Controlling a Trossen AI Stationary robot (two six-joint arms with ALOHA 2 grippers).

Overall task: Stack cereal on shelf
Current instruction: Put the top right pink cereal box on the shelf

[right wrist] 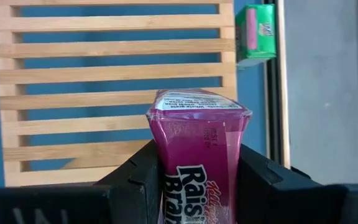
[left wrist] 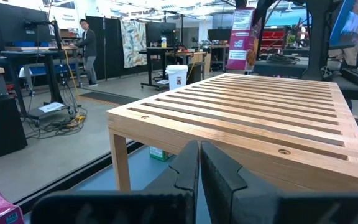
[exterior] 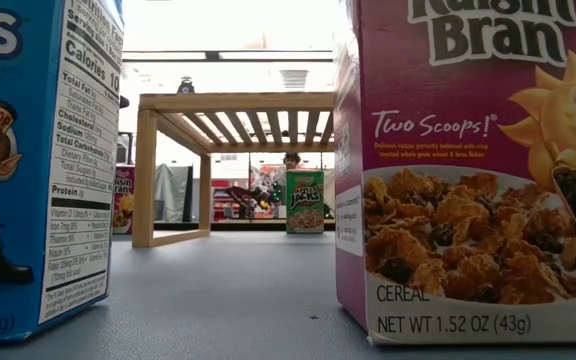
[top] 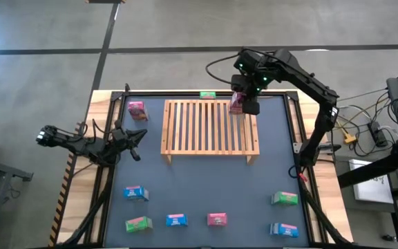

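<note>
Right claw [right wrist: 197, 180] is clamped on a pink cereal box [right wrist: 199, 146], fingers pressing both side faces hard enough that the carton bows in at the grip. It hangs over the shelf [top: 209, 128], at the far right corner of the slatted top; whether the box base touches wood yet can't be told.

Risks, judging from here:
- Box is narrow & tall vs. the gaps btwn slats. If the base lands half over a gap or too near the shelf's right edge, it likely tips or drops off on release.
- Squeezed carton may spring back when the fingers part, nudging it sideways.
- Release while the box is above the slats = bounce, topple.

Green box [top: 208, 95] stands on the table just beyond the shelf's far edge; a fall that way could knock it. Another pink box [top: 137, 110] stands off the shelf's far left corner. Six more boxes lie well toward the near side of the table, so plenty left to do.

Left claw [top: 135, 142] waits off the shelf's left side, fingers together, empty.
</note>
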